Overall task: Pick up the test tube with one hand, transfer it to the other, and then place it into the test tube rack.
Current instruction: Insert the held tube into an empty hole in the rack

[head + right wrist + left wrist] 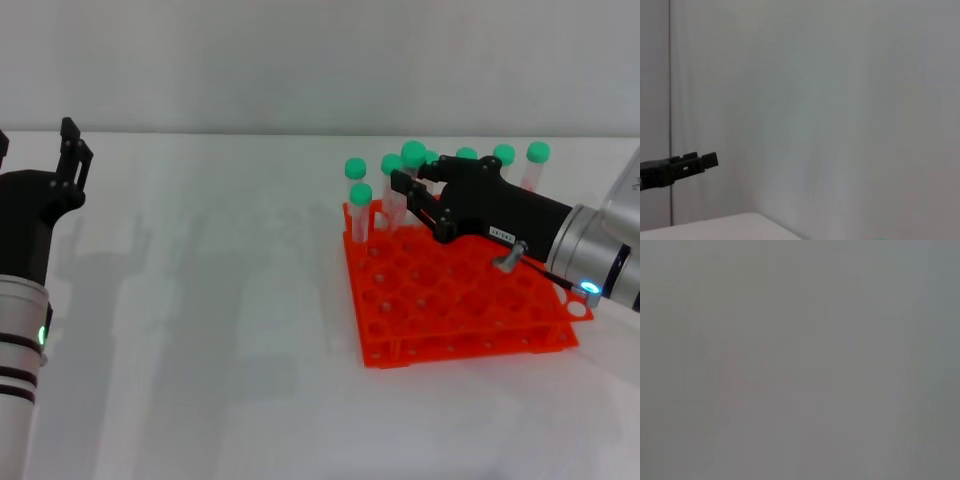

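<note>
Right gripper (408,185): over rack (455,300) back row, closed on tube (412,165), lowering toward hole.
Left gripper (72,150): far from rack, parked; open.

Left gripper (72,150) raised at left; right gripper (405,185) reaches forward, level.

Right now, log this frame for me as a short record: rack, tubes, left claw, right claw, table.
rack: bright orange plastic two-tier test tube rack, on the table's right half
tubes: eight clear green-capped tubes upright along the rack's far and left edges
left claw: black claw on the white black-banded arm, raised at the far left, holding nothing visible
right claw: black claw on the silver-grey arm, over the rack's far-left corner among the tubes; grip unclear
table: white tabletop
</note>
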You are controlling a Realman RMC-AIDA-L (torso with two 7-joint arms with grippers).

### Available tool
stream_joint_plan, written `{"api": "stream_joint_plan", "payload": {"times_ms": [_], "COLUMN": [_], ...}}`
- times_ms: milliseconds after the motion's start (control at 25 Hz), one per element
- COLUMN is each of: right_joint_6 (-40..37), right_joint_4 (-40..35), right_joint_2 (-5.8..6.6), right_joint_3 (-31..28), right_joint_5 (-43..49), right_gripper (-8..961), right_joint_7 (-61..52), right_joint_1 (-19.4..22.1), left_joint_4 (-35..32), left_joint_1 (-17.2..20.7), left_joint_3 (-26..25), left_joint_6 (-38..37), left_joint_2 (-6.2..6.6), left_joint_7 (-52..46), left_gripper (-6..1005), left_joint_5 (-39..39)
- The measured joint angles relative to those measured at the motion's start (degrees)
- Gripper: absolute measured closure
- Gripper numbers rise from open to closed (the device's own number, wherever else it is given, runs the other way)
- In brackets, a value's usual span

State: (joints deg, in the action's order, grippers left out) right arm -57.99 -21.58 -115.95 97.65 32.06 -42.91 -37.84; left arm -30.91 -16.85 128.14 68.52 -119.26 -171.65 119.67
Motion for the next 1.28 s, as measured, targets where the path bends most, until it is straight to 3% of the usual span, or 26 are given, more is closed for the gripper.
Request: {"api": "stream_joint_plan", "payload": {"times_ms": [1280], "right_joint_6": [5.1], "right_joint_4": [-0.6], "right_joint_2": [-0.24], "right_joint_3": [3.9], "right_joint_5": [-0.1], "right_gripper": [739], "right_joint_7": [1.0], "right_joint_1": [-0.3], "left_joint_4": [0.1], "left_joint_1": [-0.7], "left_joint_3": [0.2], "left_joint_6": [-0.7], "left_joint_2": [-0.09], "left_joint_7": [-0.3], "left_gripper": [222], "left_joint_5": [0.4]}}
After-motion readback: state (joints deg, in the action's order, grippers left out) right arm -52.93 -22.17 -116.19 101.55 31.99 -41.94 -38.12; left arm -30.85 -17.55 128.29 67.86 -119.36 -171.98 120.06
